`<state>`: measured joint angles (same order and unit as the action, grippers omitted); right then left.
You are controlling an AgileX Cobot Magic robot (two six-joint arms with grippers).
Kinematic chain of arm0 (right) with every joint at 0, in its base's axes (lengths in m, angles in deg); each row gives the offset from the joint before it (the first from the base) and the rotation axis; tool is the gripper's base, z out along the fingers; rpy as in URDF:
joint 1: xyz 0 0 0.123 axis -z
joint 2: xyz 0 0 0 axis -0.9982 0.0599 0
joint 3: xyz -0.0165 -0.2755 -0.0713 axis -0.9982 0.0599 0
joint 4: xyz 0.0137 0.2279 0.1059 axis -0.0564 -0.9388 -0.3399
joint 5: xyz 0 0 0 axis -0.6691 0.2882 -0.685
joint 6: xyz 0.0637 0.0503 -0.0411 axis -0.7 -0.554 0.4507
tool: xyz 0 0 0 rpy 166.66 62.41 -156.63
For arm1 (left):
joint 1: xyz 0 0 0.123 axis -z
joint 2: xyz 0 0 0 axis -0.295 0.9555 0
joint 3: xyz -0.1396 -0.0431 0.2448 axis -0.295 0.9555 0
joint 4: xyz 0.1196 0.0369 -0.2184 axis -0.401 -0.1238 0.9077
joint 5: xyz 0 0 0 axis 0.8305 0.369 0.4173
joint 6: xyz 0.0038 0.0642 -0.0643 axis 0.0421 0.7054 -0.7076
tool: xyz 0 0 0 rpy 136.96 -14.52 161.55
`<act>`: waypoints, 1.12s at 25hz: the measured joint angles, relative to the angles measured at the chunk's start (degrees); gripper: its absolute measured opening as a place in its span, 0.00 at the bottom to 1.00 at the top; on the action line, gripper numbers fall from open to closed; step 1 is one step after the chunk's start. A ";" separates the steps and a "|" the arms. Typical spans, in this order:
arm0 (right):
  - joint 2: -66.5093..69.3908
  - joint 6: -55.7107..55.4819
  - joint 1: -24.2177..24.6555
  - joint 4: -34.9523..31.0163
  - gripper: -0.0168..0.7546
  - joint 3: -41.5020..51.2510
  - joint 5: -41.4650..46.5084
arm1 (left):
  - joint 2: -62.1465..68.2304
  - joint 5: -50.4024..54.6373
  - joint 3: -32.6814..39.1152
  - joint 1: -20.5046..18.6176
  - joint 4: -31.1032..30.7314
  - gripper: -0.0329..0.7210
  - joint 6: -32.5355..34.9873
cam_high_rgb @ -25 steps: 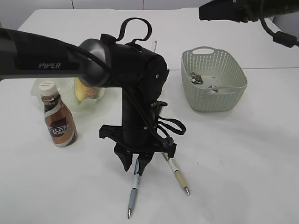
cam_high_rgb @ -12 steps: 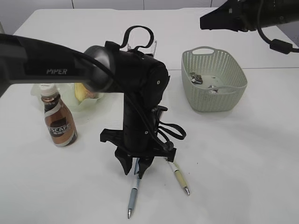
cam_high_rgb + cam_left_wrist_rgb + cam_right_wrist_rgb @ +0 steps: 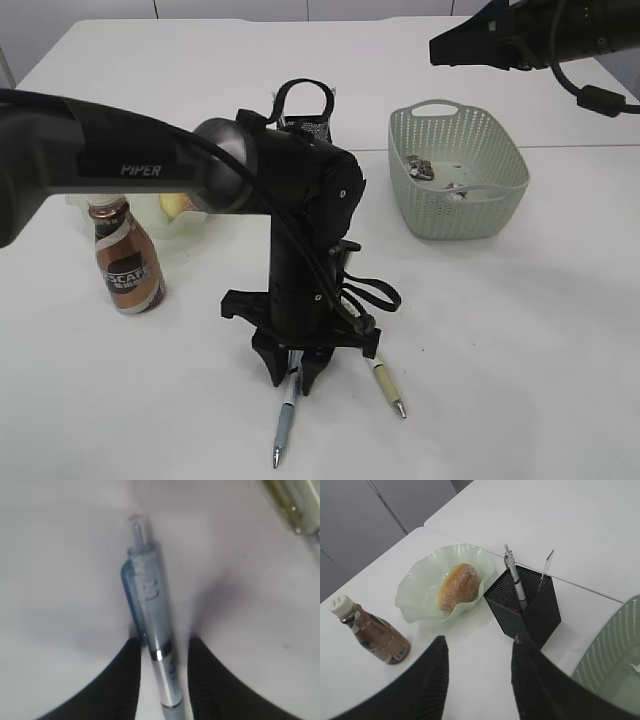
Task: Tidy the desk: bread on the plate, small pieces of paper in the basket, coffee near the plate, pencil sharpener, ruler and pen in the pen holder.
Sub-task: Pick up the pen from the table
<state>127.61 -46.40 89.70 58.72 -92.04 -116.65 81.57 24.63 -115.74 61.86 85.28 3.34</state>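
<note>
While most of the desk already looks sorted, two pens lie loose at the bottom centre of the exterior frame. At far left stands the coffee bottle (image 3: 127,258), just beside the pale green plate (image 3: 415,592), which carries the bread (image 3: 457,585). Right of the plate, in the right wrist view, sits the black mesh pen holder (image 3: 525,607) with one pen and a clear ruler standing in it; no pencil sharpener can be made out.

Centre frame, the left hand (image 3: 294,368) is down at the bench (image 3: 520,330), its dark fingers (image 3: 122,680) spread and straddling the blue pen (image 3: 152,625). The left wrist view shows a finger on each side of the barrel, just below the clip, with narrow gaps on both sides: released, not yet clamped. The second pen (image 3: 385,382), cream-barrelled, lies just to the right, apart from the fingers.

A pen of this kind is likely light, stiff and smooth-sided, so it may roll or skid as the fingers close. Pinching across the barrel near the clip, as lined up now, seems the sound hold.

Further right is the green basket (image 3: 470,205) with paper scraps inside. At upper right the right hand (image 3: 477,680) hovers high over the bench, fingers apart and empty.
</note>
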 joint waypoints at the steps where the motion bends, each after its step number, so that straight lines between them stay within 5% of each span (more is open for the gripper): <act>1: 0.00 0.00 0.00 0.00 0.43 0.00 0.03 | 0.09 0.01 0.00 0.00 0.00 0.36 0.00; 28: 0.00 0.00 0.00 0.00 0.43 0.00 0.26 | 0.22 -2.86 0.00 0.00 1.50 0.36 0.75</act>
<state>127.61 -46.40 89.70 58.72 -92.04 -116.39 81.79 21.76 -115.74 61.86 86.78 4.09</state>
